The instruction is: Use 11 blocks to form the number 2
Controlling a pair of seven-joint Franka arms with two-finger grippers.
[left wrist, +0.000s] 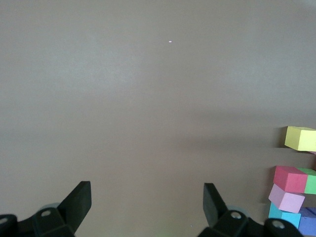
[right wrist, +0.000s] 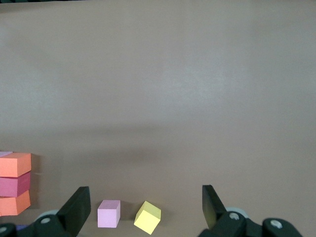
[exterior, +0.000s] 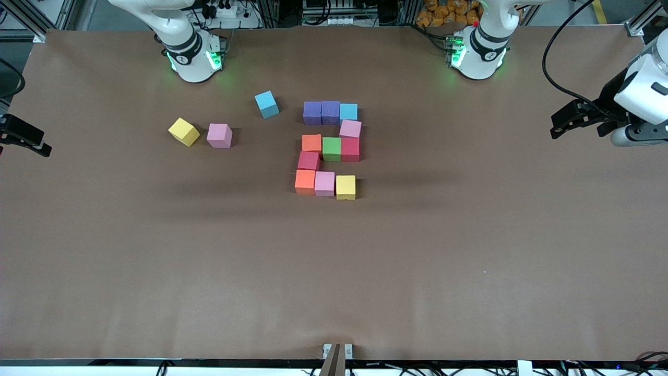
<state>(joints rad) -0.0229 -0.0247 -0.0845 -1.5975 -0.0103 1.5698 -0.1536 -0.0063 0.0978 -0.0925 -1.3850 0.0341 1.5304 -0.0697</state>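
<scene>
On the brown paper-covered counter [exterior: 469,235] the blocky number 2 [exterior: 329,150] of small matte foam cubes lies near the middle, closer to my bases than to the front camera. Its row nearest my bases holds two purple cubes [exterior: 321,112] and a light blue cube [exterior: 348,112]; next comes a pink cube [exterior: 350,128], sitting slightly askew; then an orange cube [exterior: 311,143], a green cube [exterior: 331,149] and a red cube [exterior: 350,149] side by side; then a second red cube [exterior: 308,161]; and the row nearest the front camera has an orange cube [exterior: 305,181], a pink cube [exterior: 324,183] and a yellow cube [exterior: 345,187]. Three loose cubes lie apart from it toward my right arm's end: a turned light blue cube [exterior: 266,104], a pink cube [exterior: 219,135] and, just beside that, a tilted-round yellow cube [exterior: 183,131]. My left gripper [left wrist: 147,200] waits over bare counter at my left arm's end, jaws spread wide and grasping nothing. My right gripper [right wrist: 146,205] waits at my right arm's end, likewise released and empty, above the loose pink and yellow cubes in its wrist view.
</scene>
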